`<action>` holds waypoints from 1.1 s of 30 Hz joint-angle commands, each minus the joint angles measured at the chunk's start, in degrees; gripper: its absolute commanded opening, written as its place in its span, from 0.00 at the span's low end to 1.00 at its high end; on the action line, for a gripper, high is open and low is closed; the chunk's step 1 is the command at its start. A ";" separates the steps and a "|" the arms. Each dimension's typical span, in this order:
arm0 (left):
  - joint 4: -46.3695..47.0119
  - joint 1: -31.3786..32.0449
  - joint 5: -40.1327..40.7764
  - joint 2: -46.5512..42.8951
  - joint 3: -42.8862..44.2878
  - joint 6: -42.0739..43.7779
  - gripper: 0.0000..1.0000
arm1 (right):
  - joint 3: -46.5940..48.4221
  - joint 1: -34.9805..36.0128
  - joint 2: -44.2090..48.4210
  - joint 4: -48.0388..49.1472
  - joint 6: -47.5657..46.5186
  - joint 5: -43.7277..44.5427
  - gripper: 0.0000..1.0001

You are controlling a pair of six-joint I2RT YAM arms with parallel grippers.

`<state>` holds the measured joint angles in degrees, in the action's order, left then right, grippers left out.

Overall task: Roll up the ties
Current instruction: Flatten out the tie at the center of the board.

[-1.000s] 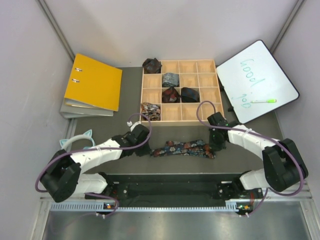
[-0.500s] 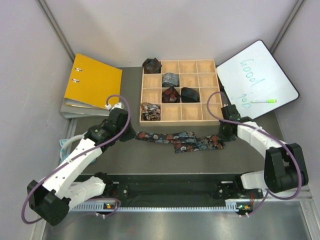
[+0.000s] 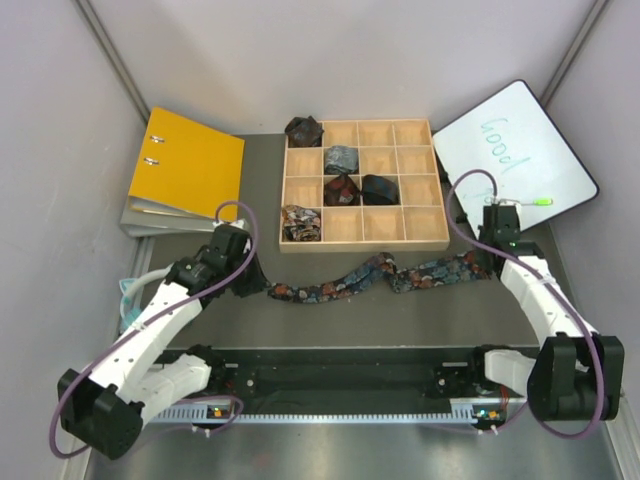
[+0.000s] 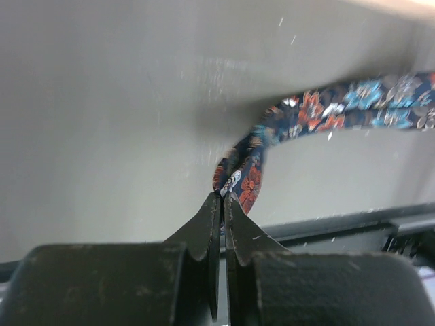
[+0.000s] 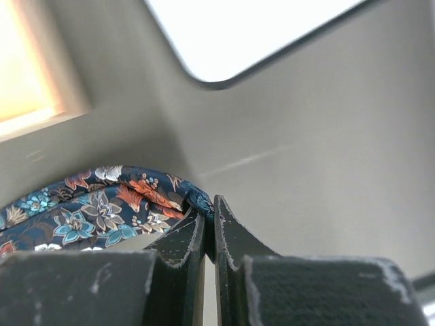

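Observation:
The navy floral tie [image 3: 375, 278] lies stretched across the grey table in front of the wooden tray, its middle wavy. My left gripper [image 3: 258, 284] is shut on its left end, seen in the left wrist view [image 4: 239, 178] pinched at the fingertips [image 4: 221, 198]. My right gripper [image 3: 487, 262] is shut on its right end, seen in the right wrist view [image 5: 115, 207] folded against the tips [image 5: 209, 210]. Rolled ties sit in the tray: dark maroon [image 3: 303, 130], grey-blue [image 3: 341, 159], maroon [image 3: 341, 189], black [image 3: 380, 188], brown-patterned [image 3: 300, 223].
The wooden compartment tray [image 3: 405, 225] stands at the back centre. A yellow binder [image 3: 188, 162] on grey folders lies at the back left. A whiteboard [image 3: 510, 160] with a green marker [image 3: 528, 202] lies at the back right. A light-blue object [image 3: 130, 292] lies by the left arm.
Both grippers have moved apart with the tie's ends, the right one far to the right. The tie has gone from a short folded strip to a long stretched one.

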<state>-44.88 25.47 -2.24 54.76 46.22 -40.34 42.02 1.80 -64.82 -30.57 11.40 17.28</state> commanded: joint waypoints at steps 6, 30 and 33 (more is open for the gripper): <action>1.55 -0.34 -6.11 0.08 -3.59 1.31 0.05 | 2.19 -12.16 -0.22 3.84 -3.15 9.97 0.00; -3.02 -0.51 -0.75 2.54 1.42 4.13 0.07 | 1.66 -22.37 -3.56 13.34 0.29 15.32 0.00; -2.58 -0.51 -1.10 2.54 0.72 3.78 0.09 | 2.45 -22.37 -5.31 12.38 2.04 16.91 0.00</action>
<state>-47.48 25.32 -4.01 57.28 46.30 -37.26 42.83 -20.03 -69.10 -20.75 10.98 30.50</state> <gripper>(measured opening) 0.079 0.042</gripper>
